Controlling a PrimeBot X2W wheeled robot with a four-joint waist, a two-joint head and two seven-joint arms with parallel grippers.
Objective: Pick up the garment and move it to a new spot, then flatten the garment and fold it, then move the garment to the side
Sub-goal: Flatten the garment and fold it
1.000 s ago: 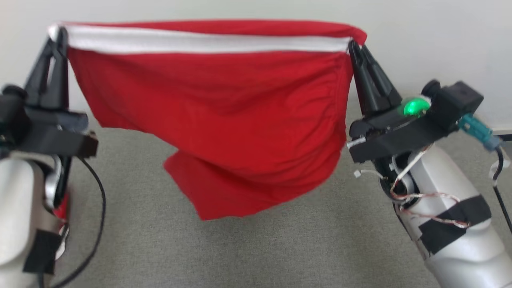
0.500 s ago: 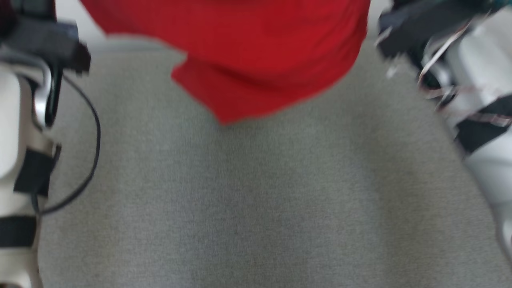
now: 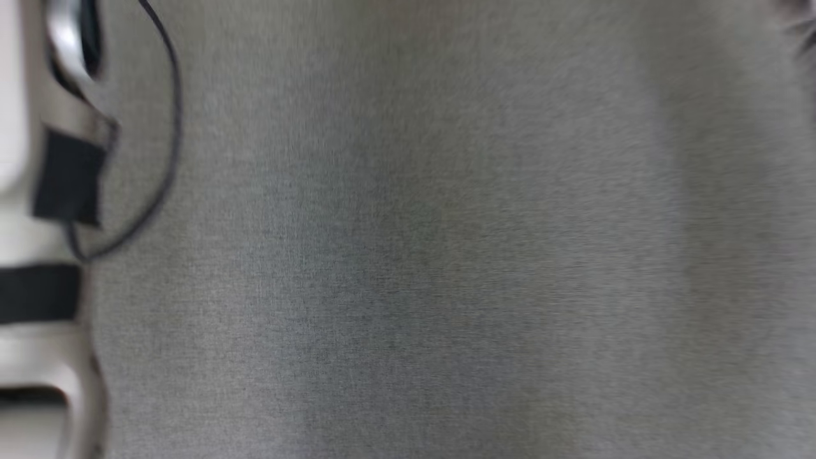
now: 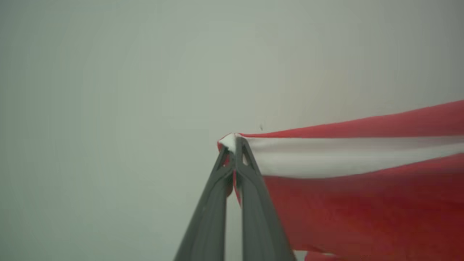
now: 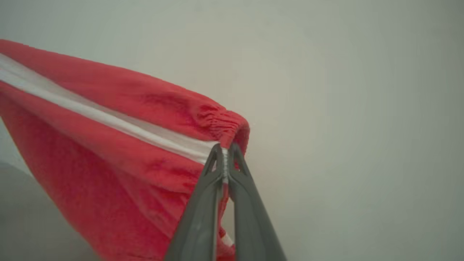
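Note:
The garment (image 4: 362, 203) is red cloth with a white band along its top edge, hanging in the air before a pale wall. In the left wrist view my left gripper (image 4: 234, 142) is shut on one end of that band, and the cloth stretches off to the right. My right gripper (image 5: 224, 150) is shut on the other end, at the gathered red hem, with the garment (image 5: 108, 152) drooping to the left and down. The blurred head view looks down at grey carpet (image 3: 446, 255), with my pale left forearm (image 3: 25, 191) at the left edge.
A black cable (image 3: 169, 127) loops beside the left forearm over the carpet. A plain pale wall (image 4: 108, 90) stands behind the held cloth. A strip of grey floor (image 5: 29, 217) shows at the lower left of the right wrist view.
The head camera has swung downward, so the garment and both grippers have slid out of the top of its picture. The grip at both ends looks unchanged.

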